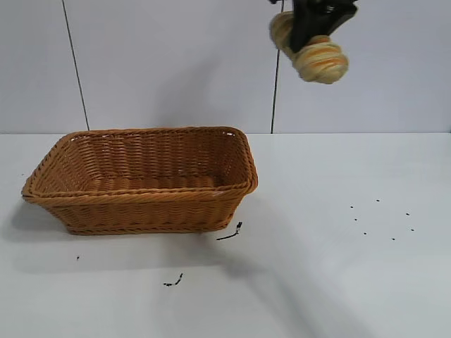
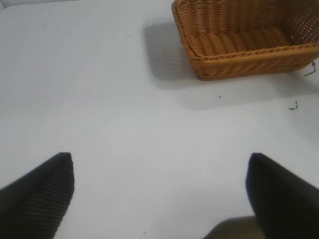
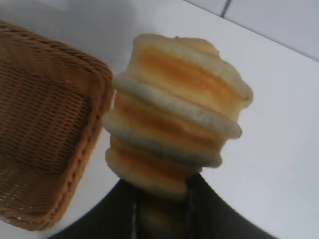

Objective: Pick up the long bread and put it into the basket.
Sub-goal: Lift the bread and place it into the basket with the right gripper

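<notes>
The right end effector (image 1: 313,32) is clamped on the long bread (image 1: 320,60), high beside the basket (image 1: 141,201) — carry step; next, move over it and lower. Left end effector (image 2: 159,189) idle, fingers apart.

White tabletop (image 1: 338,282) and pale wall (image 1: 169,63).
We see small dark specks (image 1: 380,218) scattered on the tabletop, and thin black cables (image 1: 75,67) running down the wall.

Long bread (image 1: 320,60): pale tan, orange-brown crosswise stripes. Basket (image 1: 144,204): orange-brown woven wicker, braided rim. Right gripper (image 1: 310,32): black. Left gripper (image 2: 159,191): black, ribbed fingers (image 2: 42,191). Table (image 1: 338,267): white, black specks around 4 o'clock.
</notes>
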Robot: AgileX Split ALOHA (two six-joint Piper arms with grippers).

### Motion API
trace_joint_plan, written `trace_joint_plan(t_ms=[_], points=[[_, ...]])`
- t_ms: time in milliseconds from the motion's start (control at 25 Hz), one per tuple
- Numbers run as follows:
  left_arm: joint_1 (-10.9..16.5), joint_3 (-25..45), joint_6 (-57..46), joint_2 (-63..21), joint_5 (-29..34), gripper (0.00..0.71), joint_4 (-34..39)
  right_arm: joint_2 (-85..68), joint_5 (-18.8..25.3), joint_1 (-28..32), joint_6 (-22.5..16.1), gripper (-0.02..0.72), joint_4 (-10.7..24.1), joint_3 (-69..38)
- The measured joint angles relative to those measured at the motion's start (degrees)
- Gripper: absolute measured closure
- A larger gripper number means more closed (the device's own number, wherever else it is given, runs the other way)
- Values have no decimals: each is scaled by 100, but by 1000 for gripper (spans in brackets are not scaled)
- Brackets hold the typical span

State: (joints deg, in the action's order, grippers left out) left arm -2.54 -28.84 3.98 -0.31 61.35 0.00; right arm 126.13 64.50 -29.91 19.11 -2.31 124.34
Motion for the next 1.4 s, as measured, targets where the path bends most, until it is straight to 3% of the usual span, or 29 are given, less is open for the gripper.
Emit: trace_joint_plan(t_ms=[280, 440, 560, 840, 960, 1040, 1240, 1400], points=[[0, 0, 0, 0, 0, 14, 0, 481, -1118, -700, 1683, 559, 11, 7], [0, 0, 0, 0, 0, 14, 0, 750, -1319, -860, 2630, 559, -106, 7], [0, 0, 0, 0, 0, 14, 0, 976, -1400, -866, 3047, 559, -261, 7], [0, 0, 0, 0, 0, 14, 0, 1341, -1553, -866, 3214, 557, -305, 7], [0, 0, 0, 0, 0, 14, 0, 1352, -1602, -866, 3214, 524, -312, 7], [0, 0, 0, 0, 0, 14, 0, 1352, -1603, -866, 3214, 443, -318, 7], [0, 0, 0, 0, 0, 14, 0, 1352, -1621, -860, 3177, 99, -347, 7], [0, 0, 0, 0, 0, 14, 0, 1352, -1626, -856, 2919, 28, -384, 7]])
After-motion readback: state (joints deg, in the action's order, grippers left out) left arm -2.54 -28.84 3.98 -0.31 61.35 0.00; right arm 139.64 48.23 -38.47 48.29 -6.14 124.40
